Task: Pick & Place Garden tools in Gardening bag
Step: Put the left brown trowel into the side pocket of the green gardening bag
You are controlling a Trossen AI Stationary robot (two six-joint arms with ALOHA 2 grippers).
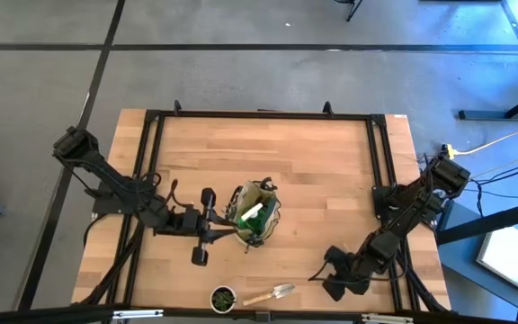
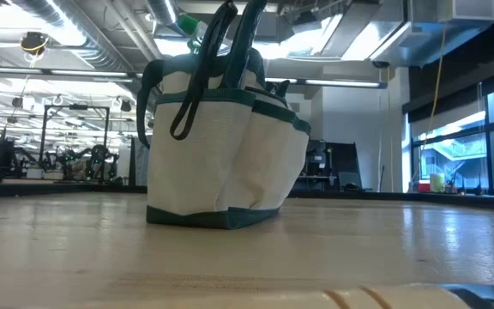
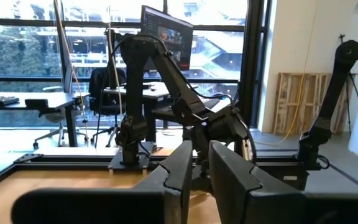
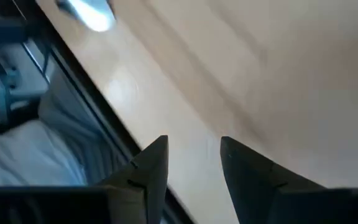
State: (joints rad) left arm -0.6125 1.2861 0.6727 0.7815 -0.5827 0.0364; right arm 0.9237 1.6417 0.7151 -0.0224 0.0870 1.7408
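Near the table's front edge, the right gripper (image 1: pixel 331 286) hangs low over the wood with its two dark fingers (image 4: pixel 151 171) spread apart and nothing between them. The wooden-handled metal trowel (image 1: pixel 271 294) lies flat just beside the small round white pot with the green plant (image 1: pixel 223 298), a little way off from those fingers. The soft tan-olive fabric gardening bag (image 1: pixel 256 214) stands upright mid-table, a green spray bottle with a white top (image 1: pixel 251 213) poking out of its mouth.

The left gripper (image 1: pixel 207 227) sits right at the bag's side, fingers (image 3: pixel 182 174) nearly pressed together; whether they pinch the bag's rim I can't tell from here.

For a clean pick, I'd line the right fingers across the trowel's handle, not the blade, come down square, and keep clear of the pot. Lift high enough to clear the bag's rim and strap (image 2: pixel 197 81).
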